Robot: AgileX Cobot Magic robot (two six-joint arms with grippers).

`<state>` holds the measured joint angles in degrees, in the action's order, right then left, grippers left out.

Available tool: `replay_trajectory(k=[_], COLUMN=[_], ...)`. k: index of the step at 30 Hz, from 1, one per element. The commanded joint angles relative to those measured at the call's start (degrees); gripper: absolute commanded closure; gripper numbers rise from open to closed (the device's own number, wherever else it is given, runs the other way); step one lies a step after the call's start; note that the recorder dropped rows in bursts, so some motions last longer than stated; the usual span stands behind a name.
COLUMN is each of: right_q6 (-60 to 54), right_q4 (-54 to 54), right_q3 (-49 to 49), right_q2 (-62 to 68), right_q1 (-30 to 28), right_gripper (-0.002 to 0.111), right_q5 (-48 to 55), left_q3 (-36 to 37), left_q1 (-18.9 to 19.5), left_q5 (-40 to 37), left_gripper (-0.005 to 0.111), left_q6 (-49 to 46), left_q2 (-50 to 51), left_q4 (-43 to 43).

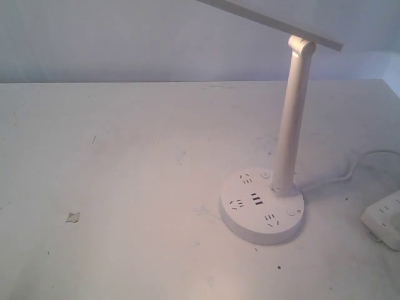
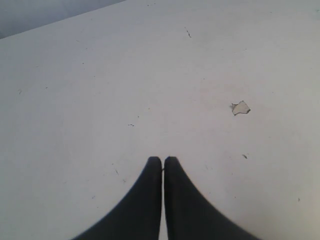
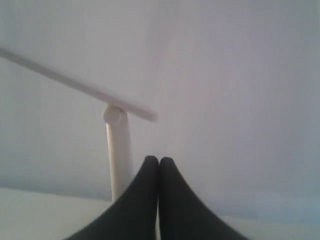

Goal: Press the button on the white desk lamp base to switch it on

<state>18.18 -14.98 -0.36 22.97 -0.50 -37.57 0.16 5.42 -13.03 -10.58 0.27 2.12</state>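
Observation:
The white desk lamp base (image 1: 261, 205) is a thick round disc with dark socket holes, standing right of centre on the table. Two small round buttons sit on top of it, one (image 1: 265, 175) near the pole and one (image 1: 290, 212) toward the right rim. Its white pole (image 1: 290, 119) rises to a flat lamp head (image 1: 275, 22). Neither gripper shows in the exterior view. My left gripper (image 2: 163, 160) is shut over bare table. My right gripper (image 3: 159, 160) is shut, raised, with the lamp's pole (image 3: 119, 155) and head (image 3: 75, 85) ahead of it; the base is hidden there.
A white rectangular power strip (image 1: 384, 220) lies at the table's right edge, with a white cable (image 1: 350, 169) running from the lamp side. A small chip in the tabletop (image 1: 73, 217) lies far left, the same chip (image 2: 240, 107) showing in the left wrist view.

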Motion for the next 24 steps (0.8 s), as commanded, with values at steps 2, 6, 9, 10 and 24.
replay_trajectory(k=[2, 6, 9, 10, 24], right_q6=[-2.1, -10.7, -20.3, -23.7, -16.4], right_q4=[2.9, 8.6, 16.1, 18.0, 31.6], right_q3=[0.4, 0.4, 0.4, 0.4, 0.4], right_q2=[-6.7, -9.6, -10.5, -10.5, -10.5], right_q1=[0.1, 0.1, 0.1, 0.1, 0.1], right_gripper=[0.108, 0.108, 0.108, 0.108, 0.108], right_q5=[-1.4, 2.6, 9.7, 12.3, 37.6], left_q3=[-0.2, -0.2, -0.2, -0.2, -0.2], left_q1=[0.1, 0.1, 0.1, 0.1, 0.1], left_q5=[0.1, 0.1, 0.1, 0.1, 0.1], left_gripper=[0.106, 0.106, 0.106, 0.106, 0.106], left_q6=[0.0, 0.0, 0.0, 0.0, 0.0], left_q2=[-0.3, -0.3, -0.3, -0.3, -0.3], left_q4=[0.3, 0.3, 0.3, 0.3, 0.3])
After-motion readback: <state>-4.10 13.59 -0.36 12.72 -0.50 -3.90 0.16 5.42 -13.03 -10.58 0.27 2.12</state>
